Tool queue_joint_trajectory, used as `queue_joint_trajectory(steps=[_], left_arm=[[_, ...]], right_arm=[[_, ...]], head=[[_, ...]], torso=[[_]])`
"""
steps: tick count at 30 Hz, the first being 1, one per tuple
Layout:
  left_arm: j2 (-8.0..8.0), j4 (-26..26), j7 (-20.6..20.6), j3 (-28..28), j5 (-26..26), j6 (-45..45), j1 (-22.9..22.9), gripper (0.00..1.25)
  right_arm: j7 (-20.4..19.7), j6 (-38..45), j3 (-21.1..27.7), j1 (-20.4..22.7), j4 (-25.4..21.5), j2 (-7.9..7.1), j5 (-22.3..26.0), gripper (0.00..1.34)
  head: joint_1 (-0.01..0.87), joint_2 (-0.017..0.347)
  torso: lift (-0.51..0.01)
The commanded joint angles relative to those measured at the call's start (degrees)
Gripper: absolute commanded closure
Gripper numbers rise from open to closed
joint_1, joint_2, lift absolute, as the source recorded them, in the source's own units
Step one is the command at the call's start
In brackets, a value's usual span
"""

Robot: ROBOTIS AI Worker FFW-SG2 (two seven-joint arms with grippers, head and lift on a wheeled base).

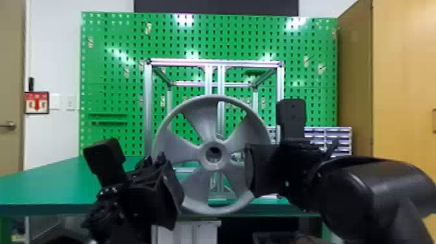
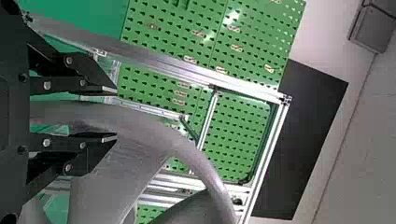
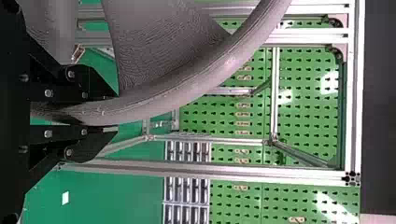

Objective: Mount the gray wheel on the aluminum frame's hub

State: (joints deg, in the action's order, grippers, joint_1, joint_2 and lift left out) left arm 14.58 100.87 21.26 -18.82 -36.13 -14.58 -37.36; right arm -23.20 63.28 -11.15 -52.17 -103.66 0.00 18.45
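The gray wheel (image 1: 210,126) stands upright before the aluminum frame (image 1: 148,107), its open center facing the camera; whether it touches the hub behind it I cannot tell. At the wheel's lower left is my left gripper (image 1: 167,194); in the left wrist view the left gripper (image 2: 116,114) is mostly shut around the rim (image 2: 154,128), with a narrow gap beside one finger. My right gripper (image 1: 264,170) is at the wheel's right side; in the right wrist view the right gripper (image 3: 116,112) is shut on the rim (image 3: 187,95).
A green table (image 1: 48,181) carries the frame, with a green pegboard (image 1: 113,48) behind it. Small parts drawers (image 1: 327,136) stand at the back right, near a wooden cabinet (image 1: 402,81). The frame's uprights rise close behind the wheel.
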Motion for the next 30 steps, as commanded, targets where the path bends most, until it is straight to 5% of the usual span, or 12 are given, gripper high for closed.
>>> queue_joint_trajectory(steps=[1, 30], left_arm=[[0.19, -1.91, -1.66, 0.45, -0.34, 0.07, -1.13, 0.86], [-0.25, -8.06, -3.33, -1.75, 0.36, 0.34, -6.14, 0.86]], right_arm=[[0.00, -0.27, 0.16, -0.47, 0.74, 0.05, -0.25, 1.10], [0.00, -2.02, -0.02, -3.81, 6.28, 0.05, -0.60, 1.10]], head=[[-0.005, 0.006], [-0.005, 0.006]], torso=[[-0.499], [-0.499]])
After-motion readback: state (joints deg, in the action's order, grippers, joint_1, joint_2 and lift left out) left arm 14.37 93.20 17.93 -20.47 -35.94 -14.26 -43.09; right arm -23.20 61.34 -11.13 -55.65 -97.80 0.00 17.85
